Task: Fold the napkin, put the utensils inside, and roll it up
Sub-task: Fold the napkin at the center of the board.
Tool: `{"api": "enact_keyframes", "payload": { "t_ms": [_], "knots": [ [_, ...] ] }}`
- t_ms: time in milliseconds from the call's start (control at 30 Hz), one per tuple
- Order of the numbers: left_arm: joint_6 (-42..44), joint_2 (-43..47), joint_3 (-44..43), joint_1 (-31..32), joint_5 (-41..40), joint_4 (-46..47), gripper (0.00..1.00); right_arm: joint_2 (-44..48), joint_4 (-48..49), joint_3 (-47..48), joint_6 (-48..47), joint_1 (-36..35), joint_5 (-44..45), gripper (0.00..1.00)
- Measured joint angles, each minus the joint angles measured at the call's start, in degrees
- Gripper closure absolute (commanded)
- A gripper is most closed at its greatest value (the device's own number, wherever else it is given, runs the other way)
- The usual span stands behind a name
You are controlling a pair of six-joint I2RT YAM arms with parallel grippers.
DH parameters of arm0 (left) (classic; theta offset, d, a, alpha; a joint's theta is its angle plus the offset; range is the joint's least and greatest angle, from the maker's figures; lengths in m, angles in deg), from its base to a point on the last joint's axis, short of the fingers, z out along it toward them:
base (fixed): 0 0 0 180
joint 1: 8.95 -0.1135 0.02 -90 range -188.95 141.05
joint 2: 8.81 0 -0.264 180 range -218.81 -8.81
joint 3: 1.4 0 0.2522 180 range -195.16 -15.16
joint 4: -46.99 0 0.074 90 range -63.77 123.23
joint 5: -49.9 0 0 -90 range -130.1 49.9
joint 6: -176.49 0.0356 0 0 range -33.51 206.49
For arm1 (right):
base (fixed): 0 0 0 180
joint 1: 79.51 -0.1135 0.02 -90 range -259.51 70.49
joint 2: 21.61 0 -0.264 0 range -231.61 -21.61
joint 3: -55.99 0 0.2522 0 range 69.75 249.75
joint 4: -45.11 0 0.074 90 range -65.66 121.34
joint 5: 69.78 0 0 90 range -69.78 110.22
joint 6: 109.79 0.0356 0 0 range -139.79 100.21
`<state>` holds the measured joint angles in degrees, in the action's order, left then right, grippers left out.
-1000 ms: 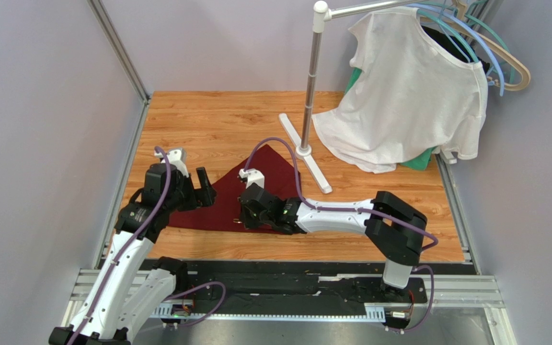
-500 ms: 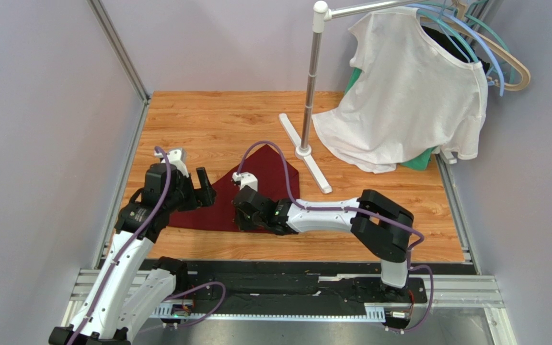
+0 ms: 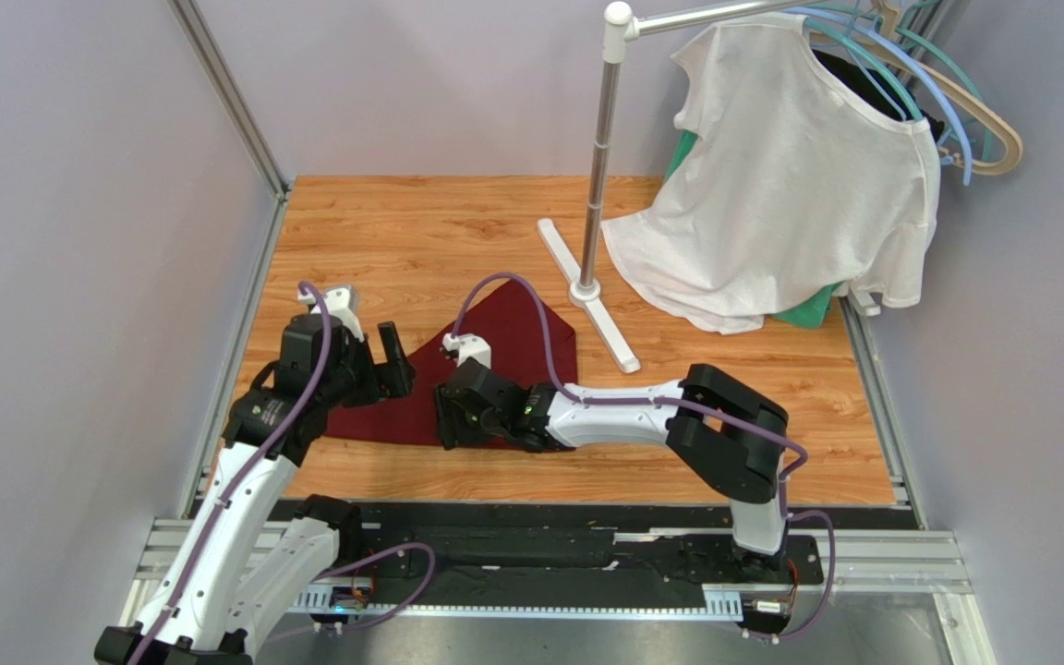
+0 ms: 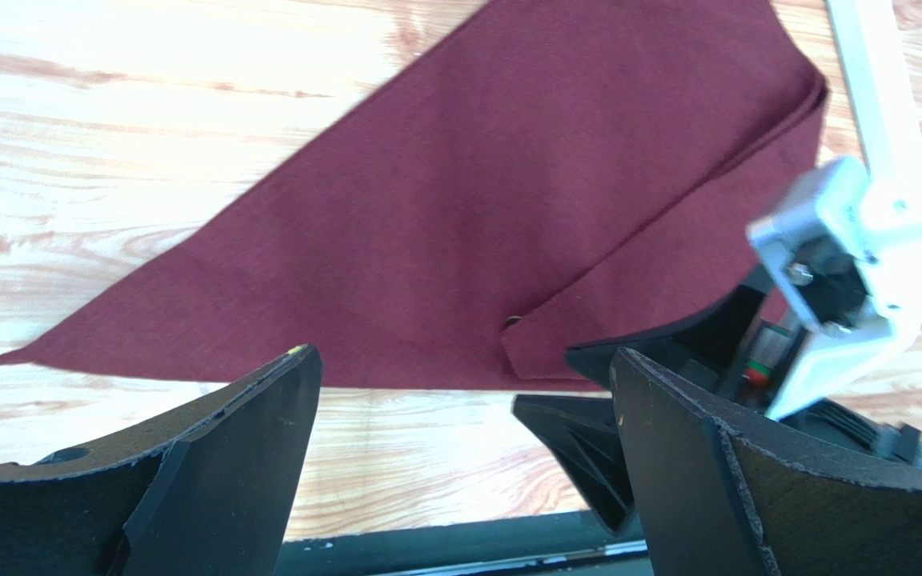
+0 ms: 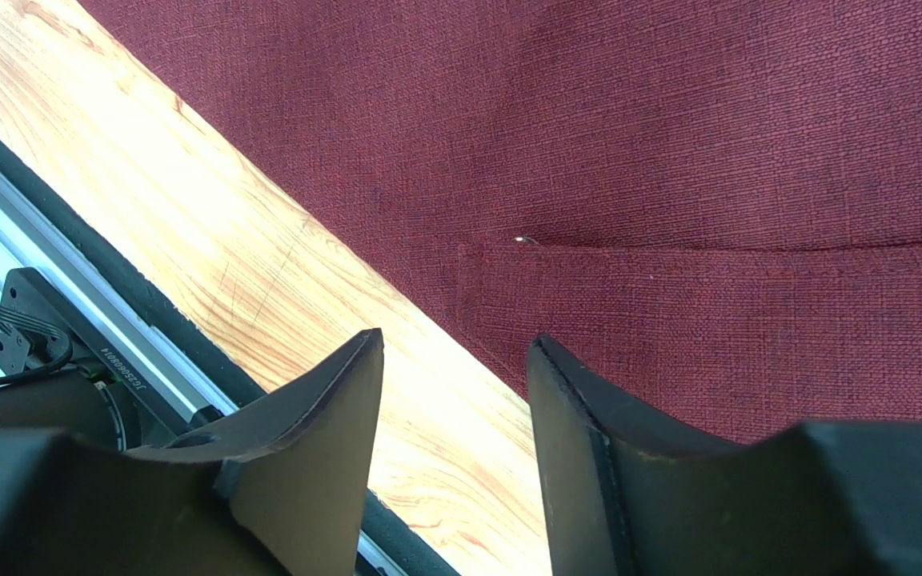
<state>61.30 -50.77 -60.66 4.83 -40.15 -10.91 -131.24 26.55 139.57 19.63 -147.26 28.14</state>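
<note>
The napkin (image 3: 503, 353) is a dark maroon cloth lying flat on the wooden table (image 3: 399, 236), folded into a triangle. One small corner flap (image 5: 694, 318) is turned over near its front edge. My right gripper (image 5: 454, 360) is open and empty. It hovers low over the napkin's near edge, one finger over cloth and one over wood. My left gripper (image 4: 466, 456) is wide open and empty, held above the left part of the napkin (image 4: 490, 204). The right gripper (image 4: 658, 372) shows in the left wrist view. No utensils are in view.
A garment stand (image 3: 596, 166) has its white base (image 3: 588, 294) just right of the napkin's far corner. A white T-shirt (image 3: 788, 180) hangs from it at the back right, over a green cloth (image 3: 808, 308). A black rail (image 3: 565, 524) borders the table's near edge.
My right gripper has slid left along the napkin's near edge and opened, leaving the corner flap lying on the cloth. The left arm has not moved.
</note>
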Motion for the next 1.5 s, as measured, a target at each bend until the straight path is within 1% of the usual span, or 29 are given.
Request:
{"api": "enact_keyframes", "payload": {
  "t_ms": [100,167,300,400,500,600,700,767,833,867,933,967,1033,1100,1200,1267,1300,1433,1500],
  "knots": [
    [-0.02,0.02,0.00,-0.02,-1.42,-0.35,0.01,0.96,0.00,-0.66,-0.15,0.00,0.48,0.47],
    [-0.09,0.17,0.00,-0.04,-2.23,-0.42,0.01,3.21,-0.11,-2.34,-0.31,0.11,1.07,0.47],
    [-1.05,0.50,0.00,-0.04,-4.57,-0.79,0.01,12.83,-0.50,-8.55,-0.39,1.46,2.14,0.47],
    [-2.84,0.42,0.00,-0.26,-7.17,-1.49,0.01,20.59,-0.81,-12.24,-0.74,4.48,2.75,0.48],
    [-5.57,0.68,0.31,-2.43,-9.35,-1.92,0.01,28.24,-1.66,-16.00,-1.40,9.97,2.25,0.48],
    [-9.66,1.57,2.75,-7.56,-9.01,-1.68,0.02,35.01,-2.60,-19.85,-2.10,17.51,-0.31,0.49],
    [-15.02,2.38,8.15,-17.07,-7.80,-1.75,0.05,40.41,-4.70,-22.49,-3.37,27.54,-4.57,0.49],
    [-17.51,2.45,10.64,-21.55,-7.56,-2.71,0.05,42.71,-6.60,-23.08,-4.42,33.57,-7.23,0.49],
    [-19.80,2.99,11.63,-24.26,-8.26,-4.42,0.07,44.26,-8.57,-23.08,-5.53,39.08,-10.67,0.49],
    [-20.92,3.48,11.63,-25.03,-8.85,-5.03,0.09,44.65,-9.20,-23.08,-5.97,41.27,-12.20,0.49],
    [-23.10,4.35,11.63,-25.59,-10.21,-5.73,0.11,45.35,-10.86,-23.08,-6.93,47.25,-16.22,0.50],
    [-24.90,4.70,11.63,-25.62,-11.45,-6.69,0.15,45.40,-11.61,-23.08,-7.45,50.80,-18.38,0.50],
    [-27.10,4.57,11.76,-25.73,-13.46,-7.65,0.17,45.33,-13.05,-23.10,-8.50,56.50,-21.46,0.50],
    [-28.50,3.93,12.39,-26.25,-15.74,-7.63,0.19,45.33,-14.40,-23.10,-9.66,60.11,-22.97,0.50],
    [-28.76,3.26,14.69,-29.29,-16.72,-5.44,0.21,45.29,-17.51,-22.95,-12.15,62.60,-25.42,0.50],
    [-28.52,3.19,16.41,-31.28,-16.41,-3.39,0.25,45.29,-19.06,-22.86,-13.22,63.30,-26.43,0.51],
    [-28.46,3.26,17.42,-32.17,-16.15,-2.23,0.26,45.27,-19.78,-22.82,-13.70,63.58,-26.93,0.51],
    [-28.20,3.52,20.41,-34.42,-14.95,1.97,0.30,44.87,-21.51,-22.82,-14.95,64.24,-27.78,0.52],
    [-27.87,3.48,21.35,-35.12,-14.60,3.91,0.30,44.19,-21.88,-22.82,-15.39,64.32,-28.02,0.52]
  ]
}}
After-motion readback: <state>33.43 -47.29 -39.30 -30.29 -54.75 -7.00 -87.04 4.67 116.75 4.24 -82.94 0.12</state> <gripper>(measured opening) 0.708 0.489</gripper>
